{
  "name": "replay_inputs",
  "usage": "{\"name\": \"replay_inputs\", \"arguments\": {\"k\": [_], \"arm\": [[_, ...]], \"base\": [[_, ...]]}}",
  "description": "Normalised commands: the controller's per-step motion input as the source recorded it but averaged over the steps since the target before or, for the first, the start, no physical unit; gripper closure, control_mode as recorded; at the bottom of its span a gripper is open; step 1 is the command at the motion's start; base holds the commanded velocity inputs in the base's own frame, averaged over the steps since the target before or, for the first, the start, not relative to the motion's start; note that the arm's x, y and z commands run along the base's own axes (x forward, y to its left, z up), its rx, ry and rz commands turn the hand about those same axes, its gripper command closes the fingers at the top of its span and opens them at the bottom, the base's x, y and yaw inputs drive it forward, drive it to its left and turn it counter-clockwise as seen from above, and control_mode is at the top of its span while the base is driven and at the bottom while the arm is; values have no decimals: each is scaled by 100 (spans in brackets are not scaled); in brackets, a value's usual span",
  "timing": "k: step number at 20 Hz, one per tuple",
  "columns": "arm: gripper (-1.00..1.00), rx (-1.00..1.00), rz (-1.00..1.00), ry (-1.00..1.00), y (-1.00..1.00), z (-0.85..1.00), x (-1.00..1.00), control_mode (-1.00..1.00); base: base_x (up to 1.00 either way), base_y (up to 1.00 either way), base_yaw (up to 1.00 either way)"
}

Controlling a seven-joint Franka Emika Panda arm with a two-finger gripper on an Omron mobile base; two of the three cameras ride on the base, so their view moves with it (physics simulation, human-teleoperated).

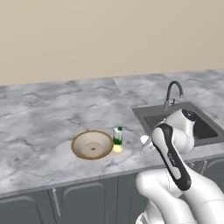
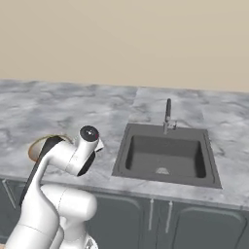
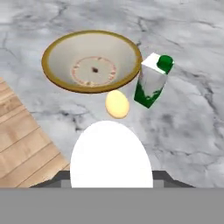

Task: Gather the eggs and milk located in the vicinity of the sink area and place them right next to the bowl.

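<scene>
The cream bowl with its tan rim (image 1: 75, 147) (image 3: 87, 87) sits on the grey marble counter, left of the sink (image 1: 204, 129) (image 2: 165, 155). The milk carton (image 1: 117, 135) (image 3: 151, 83) stands upright just right of the bowl. A pale yellow egg (image 1: 117, 148) (image 3: 117, 104) lies against the bowl's near rim, beside the carton. My gripper (image 1: 146, 143) hangs over the counter between the carton and the sink, shut on a white egg (image 1: 144, 139) (image 3: 110, 155). That egg looms large in the hand view and shows between the fingertips.
A thin curved faucet (image 1: 173, 92) (image 2: 168, 114) rises behind the basin. The counter's front edge runs close below the gripper, with wooden floor (image 3: 22, 140) beyond it. My own arm covers part of the bowl (image 2: 36, 146) in the right base view.
</scene>
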Motion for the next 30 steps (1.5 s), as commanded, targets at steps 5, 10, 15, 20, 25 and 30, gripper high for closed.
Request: {"name": "replay_inputs", "arguments": {"k": [5, 10, 15, 20, 25, 30], "arm": [[100, 0, 0, 0, 0, 0, 0, 100], [100, 0, 0, 0, 0, 0, 0, 100], [100, 0, 0, 0, 0, 0, 0, -100], [100, 0, 0, 0, -20, 0, 0, -100], [100, 9, 0, -5, -97, 1, -15, -100], [100, 16, -1, 0, -100, 0, -1, -100]], "base": [[-13, 90, 0], [-8, 87, 0], [-2, 37, 0], [0, 0, 0], [0, 0, 0], [0, 0, 0]]}}
